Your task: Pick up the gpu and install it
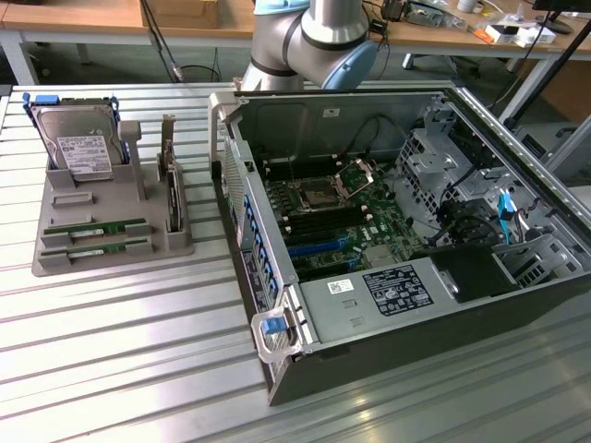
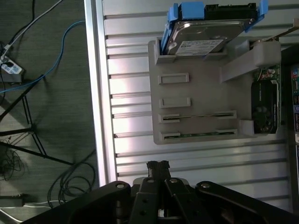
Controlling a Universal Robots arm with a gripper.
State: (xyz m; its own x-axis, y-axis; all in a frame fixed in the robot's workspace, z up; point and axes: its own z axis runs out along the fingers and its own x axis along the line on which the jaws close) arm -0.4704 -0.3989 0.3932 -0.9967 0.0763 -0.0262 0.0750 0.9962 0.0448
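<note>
- The pincer [image 2: 157, 164] hangs over the slatted metal table [image 2: 201, 186], its fingertips pressed together and nothing between them.
- This looks like the approach step: nothing has been picked and nothing installed.
- A RAM module [image 2: 201, 135], a thin green stick, lies edge-up in the slot of the grey holder tray [image 2: 196, 93] nearest the pincer, a short way ahead of the fingertips. The exterior view shows it in the tray's front slot [image 1: 111, 245].
- A second green stick [image 2: 196, 115] sits in the slot just beyond it.
- A grasp would likely call for parted jaws, lined up across the gpu's narrow edge and lowered straight over it.
- Farther ahead a hard drive [image 2: 205, 39] leans in its blue caddy.
- Off to one side the gpu, a dark fan card [image 2: 264, 109], stands on edge, close to the sticks' ends.
- The open computer case [image 1: 397, 231] waits beside the tray.
</note>
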